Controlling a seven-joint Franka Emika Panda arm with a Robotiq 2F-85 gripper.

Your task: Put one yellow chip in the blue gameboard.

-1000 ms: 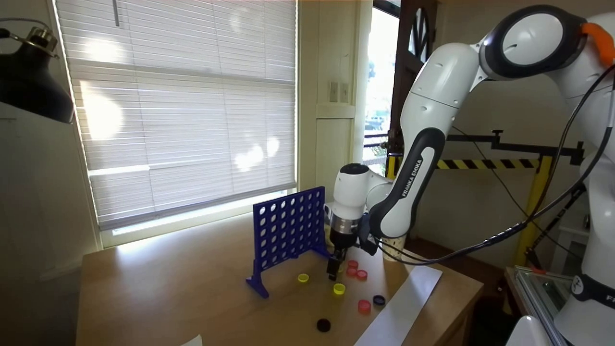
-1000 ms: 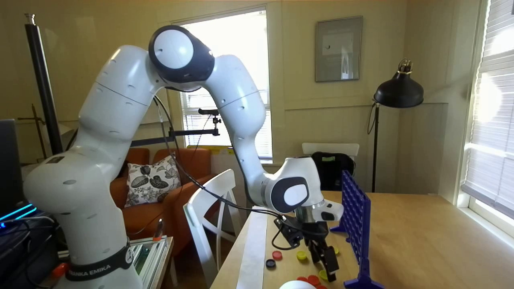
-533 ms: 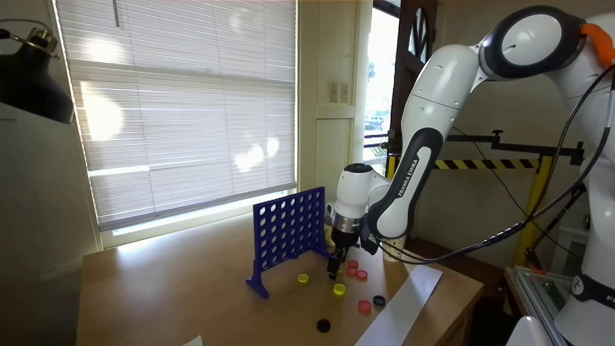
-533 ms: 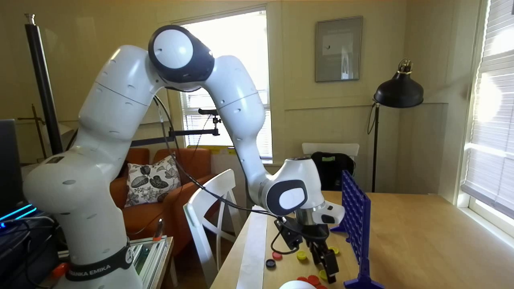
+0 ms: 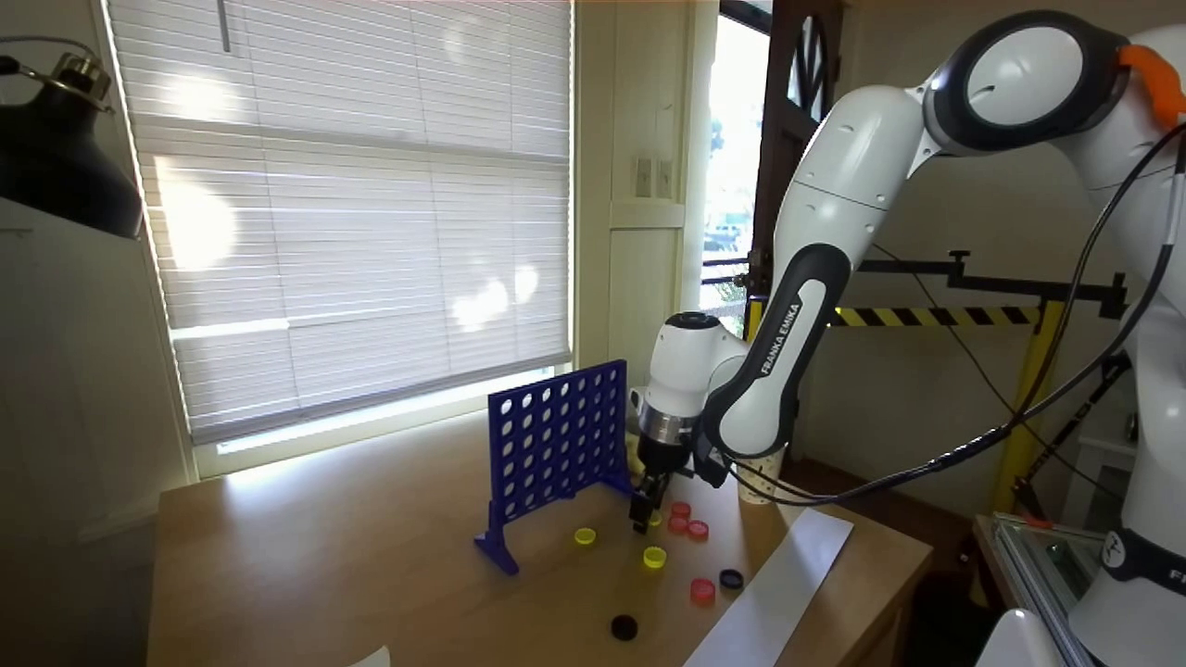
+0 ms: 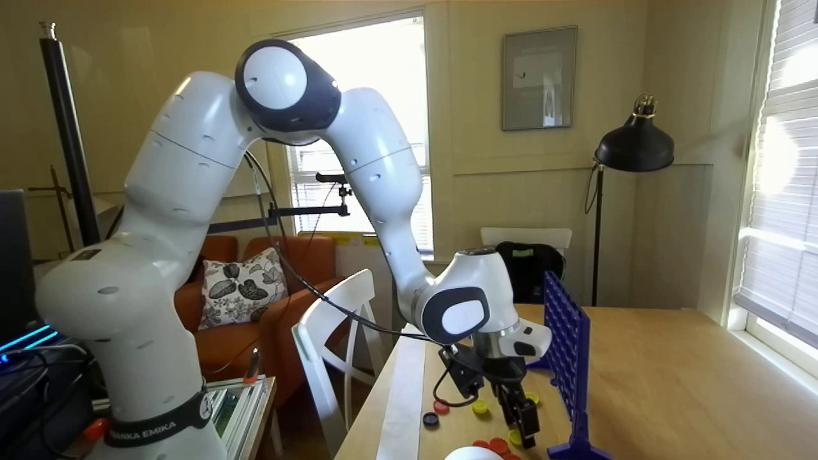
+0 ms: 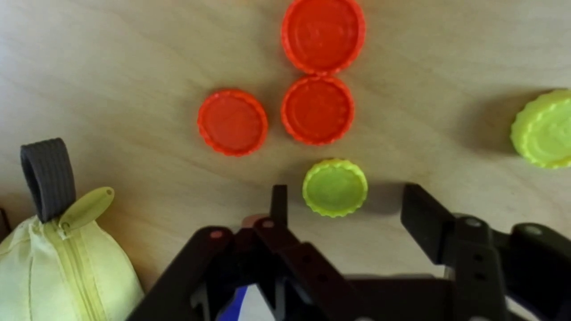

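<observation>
In the wrist view a yellow chip (image 7: 334, 188) lies flat on the table between the fingers of my gripper (image 7: 343, 191). Both fingers stand apart from it: the left finger (image 7: 279, 203) is nearer, the right finger (image 7: 426, 223) has a wider gap. A further yellow chip (image 7: 546, 129) sits at the right edge. Two more yellow chips, one (image 5: 585, 536) by the board and one (image 5: 654, 558) nearer, show in an exterior view. The blue gameboard (image 5: 496, 454) stands upright on its feet beside my gripper; its side edge (image 6: 580, 383) shows in an exterior view.
Red chips (image 7: 317, 110) cluster just beyond the yellow one. A pale yellow zip pouch (image 7: 67, 276) lies at lower left of the wrist view. Dark chips (image 5: 624, 627) and a white strip (image 5: 778, 593) are on the table. A white chair (image 6: 332, 345) stands beside it.
My gripper has shifted slightly, and a bit more of the yellow chip behind its fingertips shows. The jaws look narrower than before. The chips and the board have stayed in place.
</observation>
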